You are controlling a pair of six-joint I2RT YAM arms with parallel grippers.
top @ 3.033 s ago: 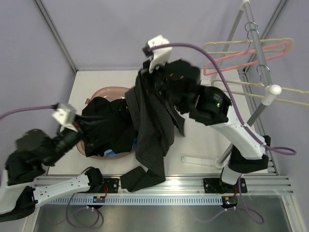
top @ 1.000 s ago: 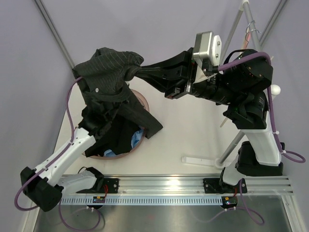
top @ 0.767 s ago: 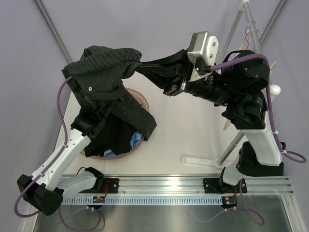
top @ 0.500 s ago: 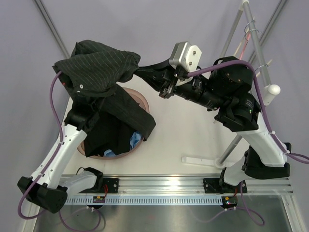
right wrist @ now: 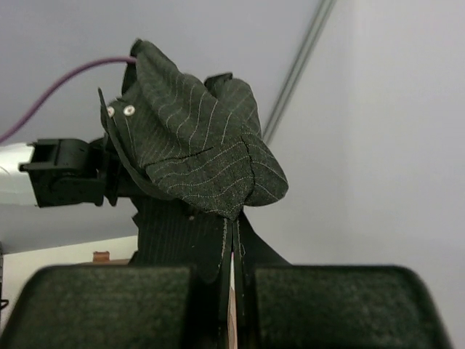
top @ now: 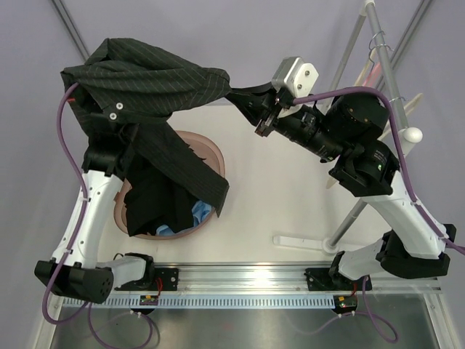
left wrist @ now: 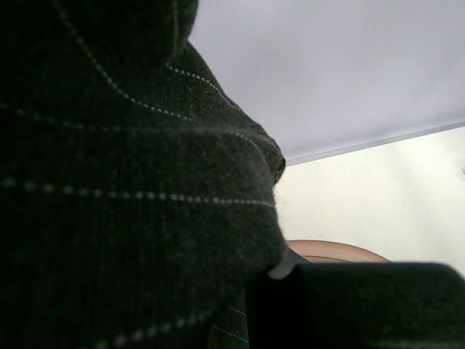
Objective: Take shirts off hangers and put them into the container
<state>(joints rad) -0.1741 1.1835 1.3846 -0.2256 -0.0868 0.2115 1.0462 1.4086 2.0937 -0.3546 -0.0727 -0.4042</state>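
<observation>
The charcoal pinstripe shirt (top: 145, 80) hangs stretched in the air between both arms, above the pinkish container (top: 215, 154). My right gripper (top: 245, 99) is shut on one edge of it, and the cloth edge shows pinched at the right gripper (right wrist: 232, 291). My left gripper (top: 110, 120) is wrapped in the shirt's other end, its jaws still part open in the cloth; one of its fingers (left wrist: 363, 305) shows beside the pinstripe shirt (left wrist: 131, 203). A black shirt (top: 156, 200) and a light blue shirt (top: 204, 211) lie in the container. A pink hanger (top: 373, 69) and a cream hanger (top: 414, 102) hang bare at right.
The grey rack pole (top: 389, 73) with its white knob (top: 413, 134) slants down the right side behind the right arm. A white strip (top: 298, 240) lies on the table near the front rail (top: 290, 280). Grey walls close in at the back and left.
The left gripper has carried its end of the pinstripe shirt toward the back. The right gripper has shifted toward the back, and the cloth is now stretched wider between them.
</observation>
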